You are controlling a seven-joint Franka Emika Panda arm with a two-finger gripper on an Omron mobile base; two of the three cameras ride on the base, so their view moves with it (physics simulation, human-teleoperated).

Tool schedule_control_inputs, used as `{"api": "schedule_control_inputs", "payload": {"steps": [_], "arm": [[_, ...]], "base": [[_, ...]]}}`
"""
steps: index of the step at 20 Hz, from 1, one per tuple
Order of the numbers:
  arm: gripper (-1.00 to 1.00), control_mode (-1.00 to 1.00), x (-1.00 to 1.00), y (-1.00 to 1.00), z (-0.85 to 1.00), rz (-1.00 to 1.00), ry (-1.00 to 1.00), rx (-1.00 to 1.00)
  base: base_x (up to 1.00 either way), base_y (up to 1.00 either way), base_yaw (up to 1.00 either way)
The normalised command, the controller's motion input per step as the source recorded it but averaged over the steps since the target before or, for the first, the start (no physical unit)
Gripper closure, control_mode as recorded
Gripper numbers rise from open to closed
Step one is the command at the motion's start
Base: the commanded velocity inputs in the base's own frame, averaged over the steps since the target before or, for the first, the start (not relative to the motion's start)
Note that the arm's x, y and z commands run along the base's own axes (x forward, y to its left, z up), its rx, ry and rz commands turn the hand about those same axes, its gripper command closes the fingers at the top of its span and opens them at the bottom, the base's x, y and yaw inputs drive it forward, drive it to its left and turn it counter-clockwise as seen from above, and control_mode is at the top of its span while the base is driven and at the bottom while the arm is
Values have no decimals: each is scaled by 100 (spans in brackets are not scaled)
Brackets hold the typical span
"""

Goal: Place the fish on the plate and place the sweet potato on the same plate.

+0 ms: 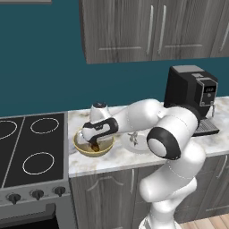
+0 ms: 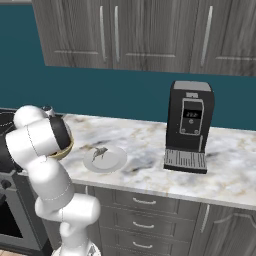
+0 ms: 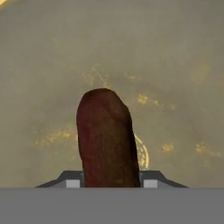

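Our tool point(image 3: 112, 183) was pinching the sweet potato point(image 3: 107, 138) down inside the tan bowl point(image 1: 82, 150). Just beside it on the desk point(image 2: 150, 145), the fish point(image 2: 100, 152) already lay on the plate point(image 2: 116, 161).

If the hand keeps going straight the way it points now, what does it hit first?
Most likely the inside of the tan bowl. The hand points down into it with the sweet potato between its fingers, so the potato's end would probably touch first; depth is unclear.
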Motion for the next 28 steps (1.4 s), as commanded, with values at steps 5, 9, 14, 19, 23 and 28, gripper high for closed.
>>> {"api": "schedule_control_inputs", "payload": {"steps": [5, 9, 14, 19, 23, 28], "arm": [[100, -100, -2, 0, 53, 0, -3, 0], [100, -100, -29, 0, 68, 0, -4, 0], [100, -100, -55, -18, 76, 0, -14, 1], [100, -100, -28, -70, 72, 0, -11, 3], [100, -100, -5, -100, 39, -1, -1, 4], [100, -100, -2, -100, 8, -5, 1, 4]], "base": [[0, 0, 0], [0, 0, 0], [0, 0, 0], [0, 0, 0], [0, 0, 0], [0, 0, 0]]}}
